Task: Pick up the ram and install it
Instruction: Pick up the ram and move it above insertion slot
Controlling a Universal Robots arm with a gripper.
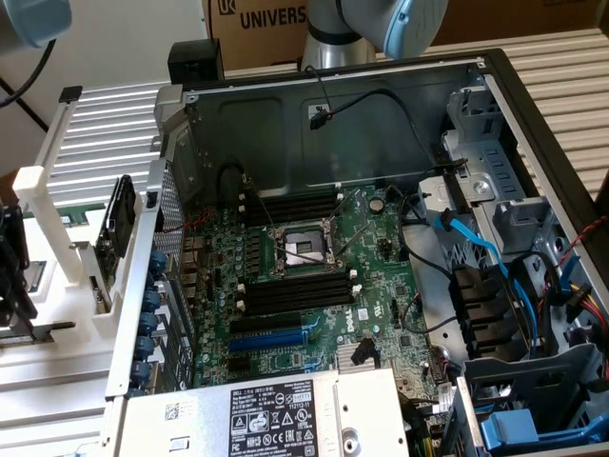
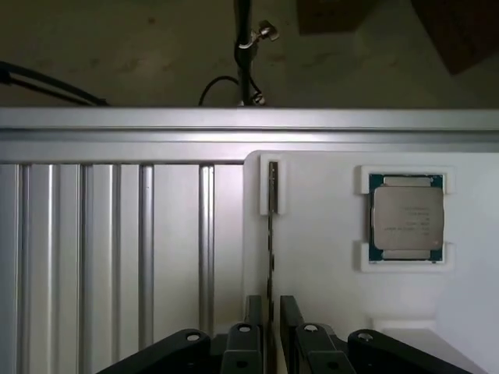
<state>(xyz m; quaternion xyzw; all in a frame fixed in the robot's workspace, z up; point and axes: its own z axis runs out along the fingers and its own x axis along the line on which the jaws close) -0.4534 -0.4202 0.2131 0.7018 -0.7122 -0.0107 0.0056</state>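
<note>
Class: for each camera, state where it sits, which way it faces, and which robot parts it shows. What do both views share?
Exterior view: off the arm, high up, looking down into the open case; shows the arm and, at the exterior view's left, the gripper.
Wrist view: on the wrist, looking past the gripper at the ram standing in a white holder.
Shared: the gripper.

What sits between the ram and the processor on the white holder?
Nothing: the wrist view shows bare white holder between the ram and the processor.

Tool (image 2: 270,302) — jaws slightly apart.
</note>
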